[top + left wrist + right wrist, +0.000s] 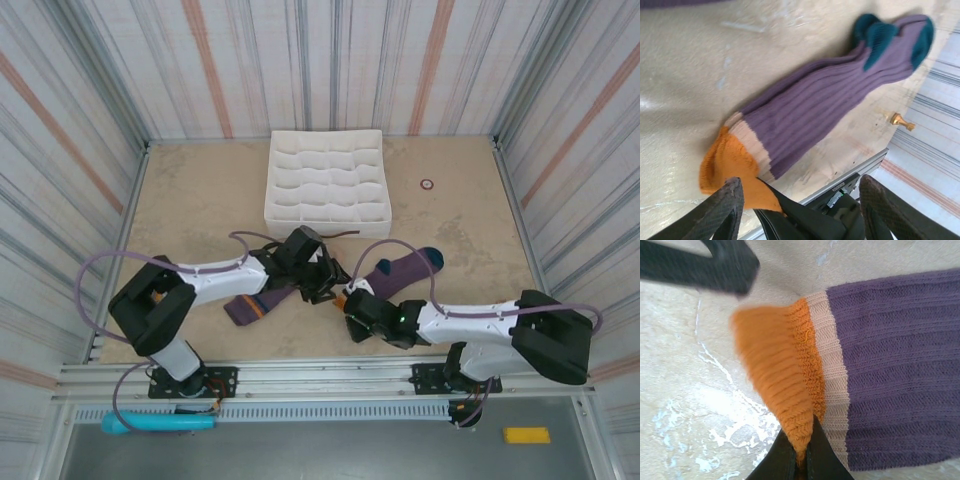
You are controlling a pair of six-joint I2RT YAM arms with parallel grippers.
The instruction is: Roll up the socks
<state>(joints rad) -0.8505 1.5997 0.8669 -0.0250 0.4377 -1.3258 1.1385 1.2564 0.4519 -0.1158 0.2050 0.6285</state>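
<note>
The teal-heeled sock point(402, 268) lay flat on the table point(200, 200), slanting from its orange cuff point(351, 291) near the middle of the table's front out to the right, with the teal heel and toe at the end farthest from the grippers. The right gripper point(800, 462) was clamped on the rim of that cuff. In the right wrist view its two dark fingers point(827, 465) met around a fold of orange knit, the cuff rose bunched and lifted just above the tips, and the peach band and ribbed purple leg spread away to the right on the table. The left gripper point(800, 182) stood wide apart and held nothing. In the left wrist view its fingers point(722, 212) framed the bottom of the picture. The orange cuff sat just ahead of the finger at the picture's left and reached into the gap, where the right gripper's dark tips came up under it. Whether that finger touched the knit could not be told there, but from the right wrist a blurred left finger hung just clear of the cuff's top edge. The striped sock point(250, 305) lay on the table to the left, partly under the left arm and apart from the first sock. A white divided organiser point(325, 180) sat well behind both.
</note>
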